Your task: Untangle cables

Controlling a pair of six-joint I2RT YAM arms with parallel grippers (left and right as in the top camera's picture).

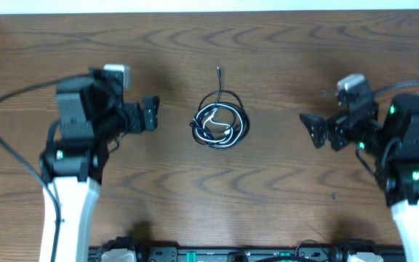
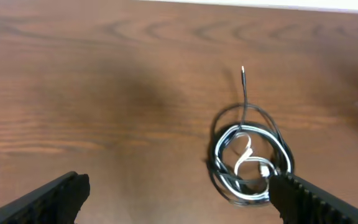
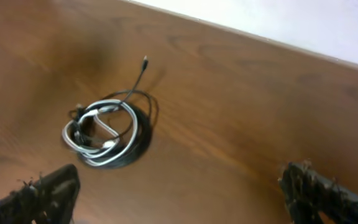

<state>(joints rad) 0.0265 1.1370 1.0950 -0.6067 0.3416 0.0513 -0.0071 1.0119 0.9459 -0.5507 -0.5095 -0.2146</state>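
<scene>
Cables [image 1: 220, 125] lay coiled in one tight tangle mid-table between the arms, with one black plug end [image 1: 218, 71] poking out the far side. Left gripper [image 1: 151, 114] and right gripper [image 1: 310, 129] were both wide open, empty, well apart from it. Best bet: pinch the free end, pin the coil, pull slowly.

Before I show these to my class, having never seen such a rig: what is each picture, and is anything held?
Two robot arms sit at a wooden table. One picture looks down from above; the other two come from wrist cameras, the dark shapes at their bottom edges being each arm's own fingers. Between the arms lies a tangled coil of cables, black and white, one plug end sticking out. The left gripper and right gripper are open, holding nothing.
</scene>
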